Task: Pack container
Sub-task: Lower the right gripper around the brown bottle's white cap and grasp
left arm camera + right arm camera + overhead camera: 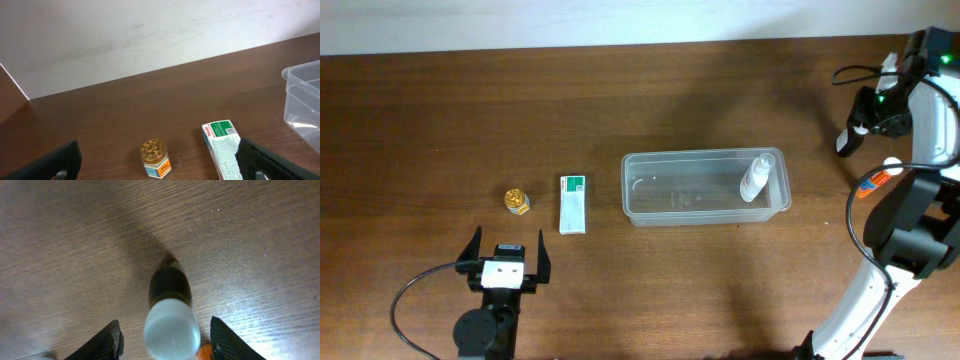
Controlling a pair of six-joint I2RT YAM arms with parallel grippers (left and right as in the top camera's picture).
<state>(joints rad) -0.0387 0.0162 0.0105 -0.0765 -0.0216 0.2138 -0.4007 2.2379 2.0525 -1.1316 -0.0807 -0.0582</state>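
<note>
The container [705, 188] sits near the middle of the table [420, 120]. It is a clear plastic tub w/ round corners and a rim. A small white bottle [757, 178] lies inside it at its R end, tilted.

Just L of the container is a white box w/ a green end [573, 204], flat on the table and not touching the tub. Next to the box, further L, stands a little jar w/ a gold lid [517, 201]. Box and jar are near each other but apart.

The L gripper [509, 240] is raised at the front edge, just behind the jar and box. Its two fingers are wide apart, w/ nothing btw them.

The R gripper [165, 322] is far off to the R, well away from the container. In the R wrist view its fingers are spread, one on each side of a dark bottle w/ a white cap [170, 292]. There is a gap on both sides of the cap, so they don't squeeze it. Can't tell if the bottle stands on the table.
</note>
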